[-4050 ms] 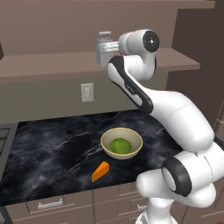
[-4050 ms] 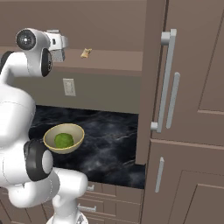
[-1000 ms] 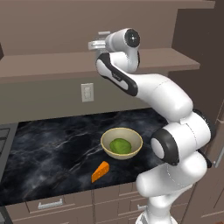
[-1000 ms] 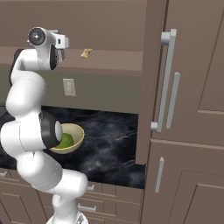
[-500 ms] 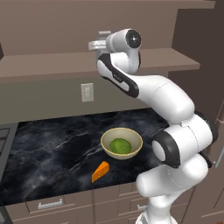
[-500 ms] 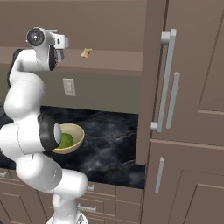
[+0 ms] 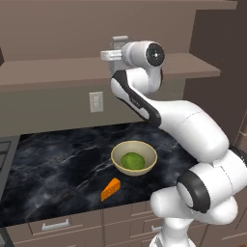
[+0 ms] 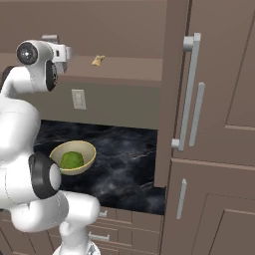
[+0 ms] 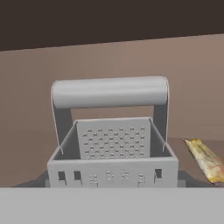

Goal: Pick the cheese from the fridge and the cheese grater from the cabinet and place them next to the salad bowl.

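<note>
Black marble with pale veins makes up the tabletop (image 7: pixel 58 164) in this brown-panelled kitchen, with drawer fronts below its front edge. Nearest the front edge lies the cheese (image 7: pixel 110 189), an orange wedge flat on the marble. Just beyond it and slightly to the right, close by but not touching, sits the salad bowl (image 7: pixel 134 158), cream-coloured with a green mound inside; in the right base view the same bowl (image 8: pixel 73 157) is partly behind the robot's white body. Behind the tabletop a tan wall carries a white switch plate (image 7: pixel 96 102). Above that runs the long brown shelf board of the cabinet (image 7: pixel 43 77), and the arm reaches up so that the pincer (image 7: pixel 108 55) is level with this shelf. In the hand view the cheese grater (image 9: pixel 112 148) is held upright in the pincer directly ahead and very close, its loop handle on top and its perforated face toward the camera. The pincer's jaws stand wide apart, and they hold the grater between them. A small tan scrap (image 9: pixel 205 158) lies on the shelf just to one side of the grater. Off to the right stands a tall dark brown panelled column (image 8: pixel 214 124) with long grey handles.
</note>
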